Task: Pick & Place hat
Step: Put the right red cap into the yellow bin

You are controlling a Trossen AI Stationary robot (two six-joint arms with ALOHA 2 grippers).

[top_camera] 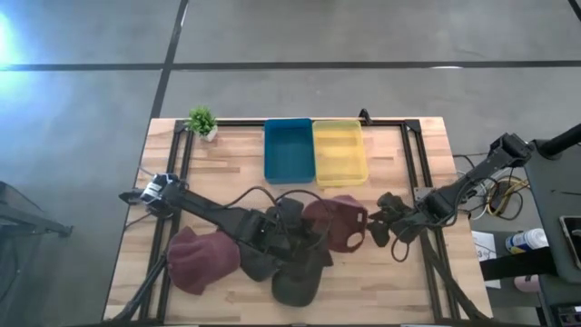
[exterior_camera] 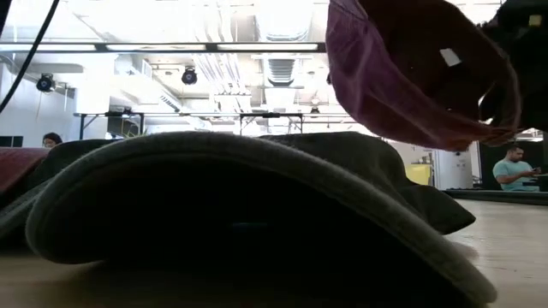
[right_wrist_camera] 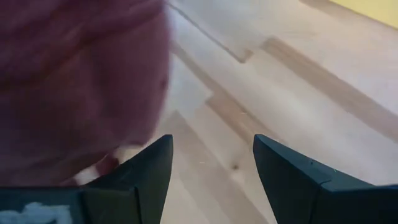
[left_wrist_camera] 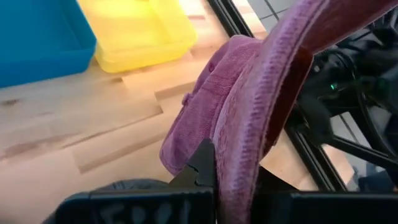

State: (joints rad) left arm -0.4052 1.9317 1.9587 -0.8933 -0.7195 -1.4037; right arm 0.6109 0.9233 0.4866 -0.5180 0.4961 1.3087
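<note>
A maroon corduroy hat [top_camera: 338,221] is held up by my left gripper [top_camera: 311,234] at the table's middle. It hangs clear of the table in the low view [exterior_camera: 411,73]. My right gripper [top_camera: 374,231] is open just to the right of this hat, with nothing between its fingers [right_wrist_camera: 211,165]. The hat shows beside its left finger [right_wrist_camera: 81,81]. A second maroon hat [top_camera: 200,259] lies flat at the near left. A dark olive hat [top_camera: 296,277] lies flat near the front edge and fills the low view [exterior_camera: 240,197]. My left gripper pinches the maroon hat's brim edge [left_wrist_camera: 239,180] between its two fingers [left_wrist_camera: 200,167], coming from the table's left. The brim stands on edge in the hold and the crown [left_wrist_camera: 205,106] hangs beyond the fingers. The hat is lifted clear of the table.
A blue bin [top_camera: 289,150] and a yellow bin [top_camera: 339,151] stand side by side at the far middle. A small potted plant [top_camera: 201,121] is at the far left corner. A black frame rail [top_camera: 413,163] runs along the right side. People stand in the room behind.
</note>
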